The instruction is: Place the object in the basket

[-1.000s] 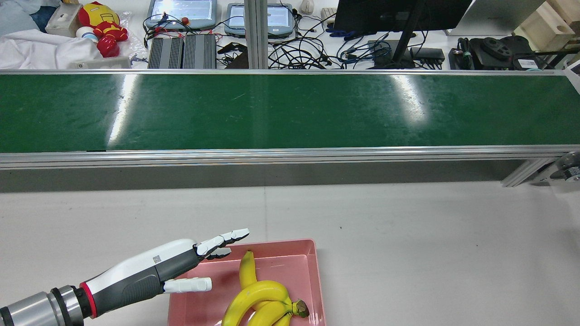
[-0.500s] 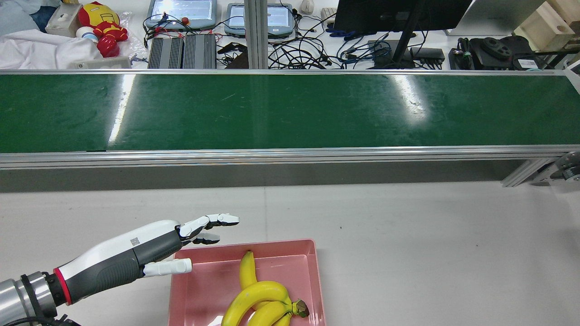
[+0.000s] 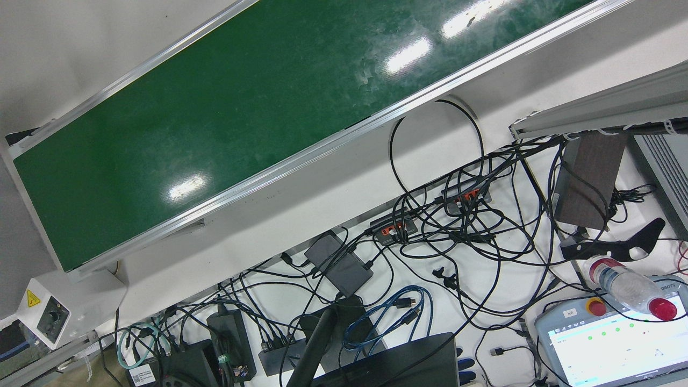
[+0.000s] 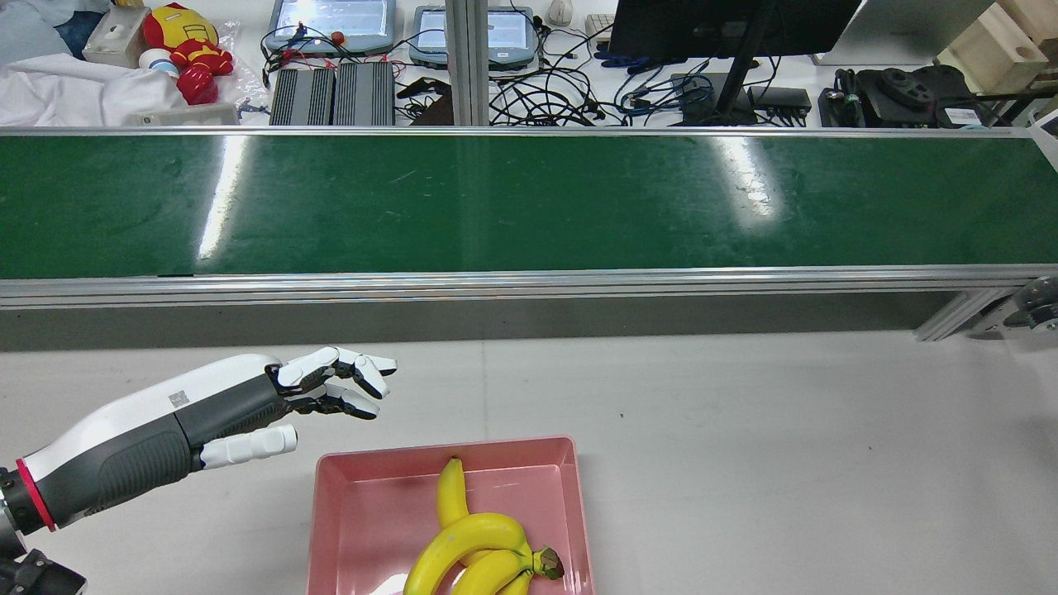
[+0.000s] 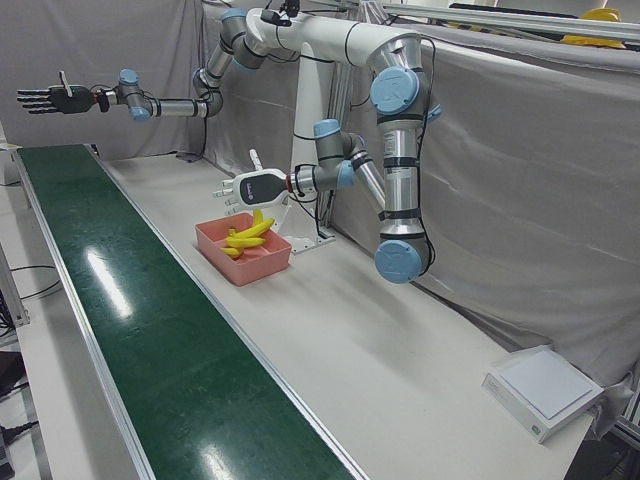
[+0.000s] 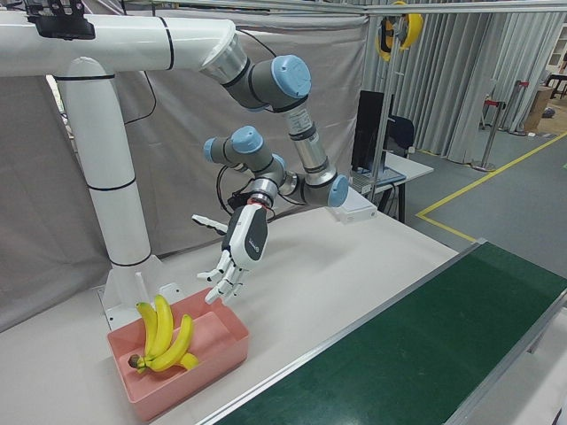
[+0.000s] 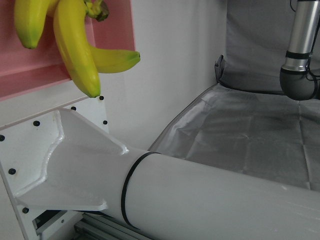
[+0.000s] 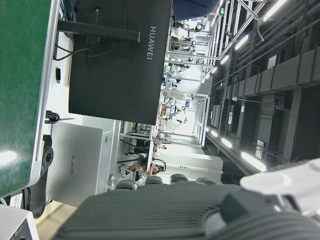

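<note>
A bunch of yellow bananas (image 4: 475, 545) lies inside a shallow pink basket (image 4: 364, 512) on the white table, stems toward the right. The left hand (image 4: 248, 405) hovers empty above the table just beside the basket's far left corner, fingers loosely curled and apart, clear of the fruit. The right hand (image 5: 45, 98) is raised high over the green conveyor belt (image 4: 529, 202), fingers spread, holding nothing.

table (image 4: 744, 430) right of basket (image 4: 331, 529): open | basket: bananas (image 4: 471, 545) fill right half
</note>
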Available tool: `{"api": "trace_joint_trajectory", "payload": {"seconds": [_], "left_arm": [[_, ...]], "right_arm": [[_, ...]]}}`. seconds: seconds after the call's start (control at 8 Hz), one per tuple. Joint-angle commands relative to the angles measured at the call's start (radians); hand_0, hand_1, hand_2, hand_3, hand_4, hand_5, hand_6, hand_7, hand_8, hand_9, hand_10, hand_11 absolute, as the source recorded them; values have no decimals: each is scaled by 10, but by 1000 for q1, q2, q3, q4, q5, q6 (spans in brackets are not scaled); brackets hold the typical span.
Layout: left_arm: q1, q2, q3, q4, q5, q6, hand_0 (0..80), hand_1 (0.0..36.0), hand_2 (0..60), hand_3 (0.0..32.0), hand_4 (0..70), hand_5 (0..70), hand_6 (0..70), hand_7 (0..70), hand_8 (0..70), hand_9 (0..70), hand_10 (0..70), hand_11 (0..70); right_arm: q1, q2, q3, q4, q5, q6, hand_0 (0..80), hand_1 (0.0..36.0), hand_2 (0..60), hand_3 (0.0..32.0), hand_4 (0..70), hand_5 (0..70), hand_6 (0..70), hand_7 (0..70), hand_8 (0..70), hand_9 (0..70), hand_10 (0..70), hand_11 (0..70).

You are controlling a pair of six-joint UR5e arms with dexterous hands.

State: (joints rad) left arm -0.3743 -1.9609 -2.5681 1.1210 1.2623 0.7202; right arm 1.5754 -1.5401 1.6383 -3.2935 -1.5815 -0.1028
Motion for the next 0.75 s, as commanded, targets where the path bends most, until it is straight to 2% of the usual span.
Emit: {"api": "trace_joint_trajectory", "payload": {"seconds": [0.0, 0.5, 0.62], "left_arm": [[-87, -3, -38, -1, -1, -8, 0, 0, 66, 0, 124, 521, 94, 231, 251, 306, 152, 210], [-126, -4, -47, -1, -8, -10, 0, 0, 130, 0, 235, 598, 177, 315, 328, 408, 219, 304], [-138, -4, -47, -6, -9, -21, 0, 0, 134, 0, 245, 593, 179, 315, 326, 404, 219, 304]], "right_arm": [[0, 0, 0, 0, 0, 0, 0, 0, 0, 0, 0, 0, 0, 0, 0, 0, 0, 0], [0, 0, 0, 0, 0, 0, 0, 0, 0, 0, 0, 0, 0, 0, 0, 0, 0, 0], [0, 0, 0, 0, 0, 0, 0, 0, 0, 0, 0, 0, 0, 0, 0, 0, 0, 0]]}}
